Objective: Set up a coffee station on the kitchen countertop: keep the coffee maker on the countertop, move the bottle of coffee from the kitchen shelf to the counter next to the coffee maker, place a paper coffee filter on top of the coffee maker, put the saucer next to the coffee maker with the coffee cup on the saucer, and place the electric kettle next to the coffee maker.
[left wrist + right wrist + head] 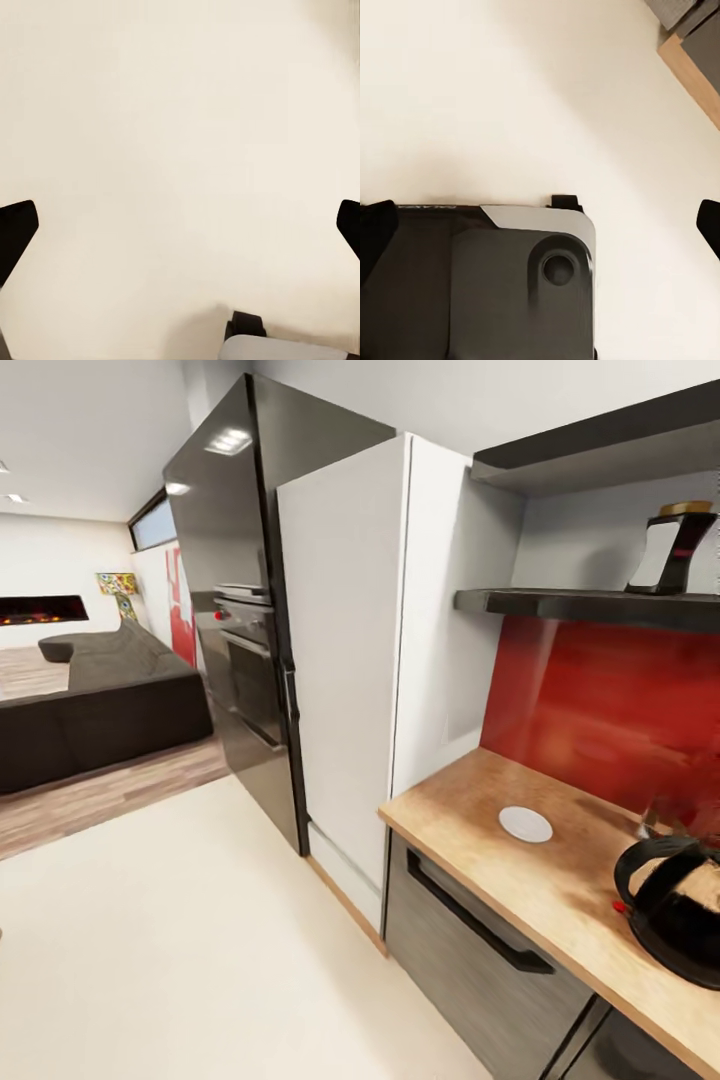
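On the wooden countertop (470,800) at the right lies a white saucer (525,824). A black electric kettle (672,908) stands near the counter's front edge, cut by the picture's right side. Just behind it is a blurred glassy item (668,812) that I cannot identify. On the dark shelf (560,602) above stands a black and white object with a gold top (672,550). My left gripper (180,229) hangs open over cream floor. My right gripper (540,229) is open above my own dark base (472,292). Both hold nothing.
A grey drawer with a black handle (478,930) sits under the counter. A tall white cabinet (345,660) and a black fridge with oven (235,620) stand to the left. Cream floor (180,940) spreads in front, with a dark sofa (100,705) beyond.
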Tool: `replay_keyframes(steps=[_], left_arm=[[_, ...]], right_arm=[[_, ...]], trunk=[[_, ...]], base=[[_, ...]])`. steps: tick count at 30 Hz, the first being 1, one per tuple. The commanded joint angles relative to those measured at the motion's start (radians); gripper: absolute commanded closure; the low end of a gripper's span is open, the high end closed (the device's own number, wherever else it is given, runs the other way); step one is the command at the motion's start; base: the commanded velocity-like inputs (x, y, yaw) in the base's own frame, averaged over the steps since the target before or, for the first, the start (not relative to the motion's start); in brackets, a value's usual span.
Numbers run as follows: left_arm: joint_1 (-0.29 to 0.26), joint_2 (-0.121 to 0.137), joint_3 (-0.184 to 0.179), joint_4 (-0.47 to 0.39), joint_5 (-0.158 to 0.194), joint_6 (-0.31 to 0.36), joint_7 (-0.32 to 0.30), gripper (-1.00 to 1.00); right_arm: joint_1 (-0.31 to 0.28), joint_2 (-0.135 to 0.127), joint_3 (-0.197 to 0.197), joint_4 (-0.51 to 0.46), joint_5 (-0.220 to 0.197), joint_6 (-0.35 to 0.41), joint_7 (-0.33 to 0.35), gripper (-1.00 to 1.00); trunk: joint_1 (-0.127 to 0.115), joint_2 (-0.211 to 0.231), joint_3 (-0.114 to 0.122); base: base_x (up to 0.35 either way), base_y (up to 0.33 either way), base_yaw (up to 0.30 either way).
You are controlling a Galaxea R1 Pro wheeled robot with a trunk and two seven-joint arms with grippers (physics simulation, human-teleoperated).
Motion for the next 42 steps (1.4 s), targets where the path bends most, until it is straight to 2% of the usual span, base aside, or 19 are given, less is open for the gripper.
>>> replay_keyframes(steps=[1,18,42], left_arm=[[-0.001,0.000,0.003,0.001,-0.006,-0.004,0.002,-1.00],[-0.001,0.000,0.003,0.001,-0.008,-0.004,0.002,-1.00],[-0.002,0.000,0.003,0.001,-0.005,-0.004,0.002,-1.00]], right_arm=[[-0.001,0.000,-0.009,0.001,0.006,-0.003,0.004,-1.00],[-0.001,-0.001,-0.009,0.001,0.006,-0.004,0.004,-1.00],[-0.001,-0.001,-0.009,0.001,0.006,-0.003,0.004,-1.00]], trunk=[[0.001,-0.002,-0.002],[0.001,-0.002,-0.002],[0.001,-0.002,-0.002]], base=[[0.271,0.197,-0.265],[0.295,0.058,-0.265],[0.015,0.011,-0.265]])
